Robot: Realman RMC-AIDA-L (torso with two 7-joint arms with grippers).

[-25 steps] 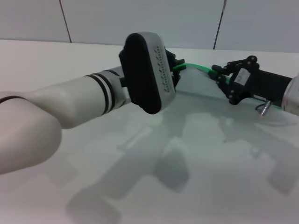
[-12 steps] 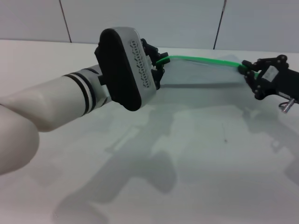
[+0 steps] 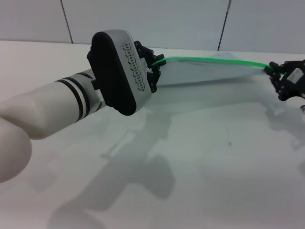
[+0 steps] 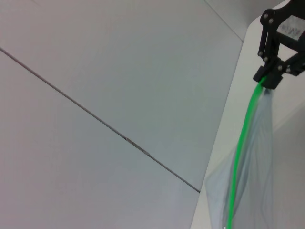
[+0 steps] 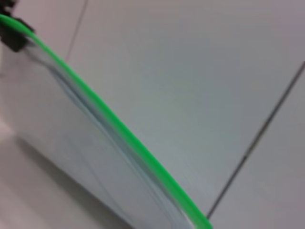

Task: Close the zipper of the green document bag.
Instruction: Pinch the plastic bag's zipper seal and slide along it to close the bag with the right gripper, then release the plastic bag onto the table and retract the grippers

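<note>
Both grippers (left (image 3: 158,65), right (image 3: 275,72)) are clamped on one zipper (image 3: 214,60), its green strip stretched taut above one translucent green document bag (image 3: 205,74).

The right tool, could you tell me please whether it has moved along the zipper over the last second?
Yes. In the head view the right tool has slid rightward along the zipper, away from the left tool and past the wall seam, nearly to the picture's right edge.

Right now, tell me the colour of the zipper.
Bright green zipper, clearest in the left wrist view.

Head looks down; wrists (close) share zipper (image 3: 214,60).
</note>
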